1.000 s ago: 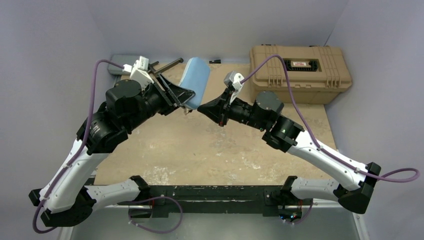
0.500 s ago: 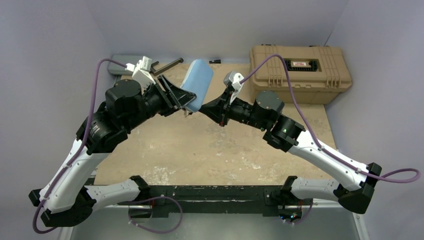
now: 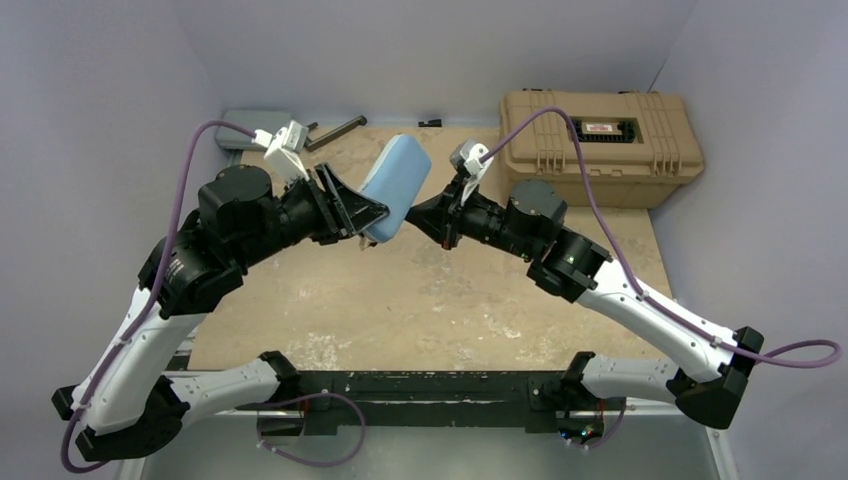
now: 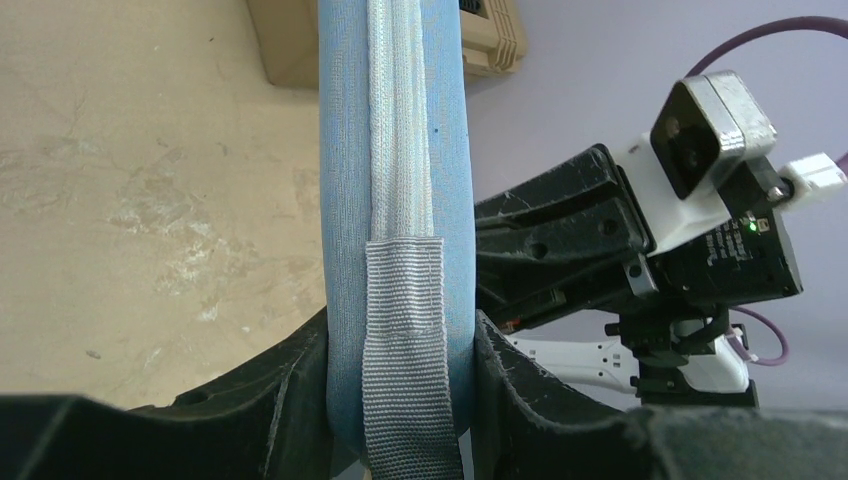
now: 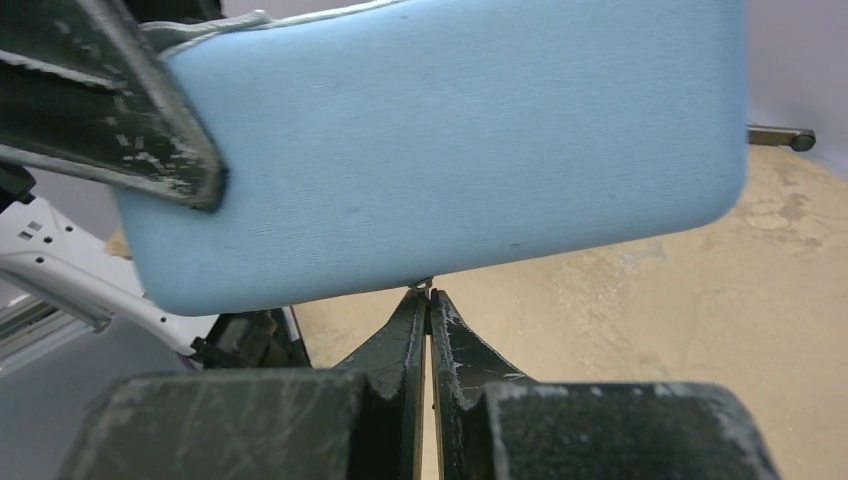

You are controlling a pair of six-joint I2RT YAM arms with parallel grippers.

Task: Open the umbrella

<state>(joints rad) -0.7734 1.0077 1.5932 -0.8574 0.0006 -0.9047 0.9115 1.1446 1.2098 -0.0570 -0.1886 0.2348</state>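
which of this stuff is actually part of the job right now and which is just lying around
In use: blue pouch, clamped in the left gripper; right gripper, shut at the pouch's edge. No umbrella shows.
Lying about: tan toolbox; grey flat thing, black bar and small black piece at the far edge.
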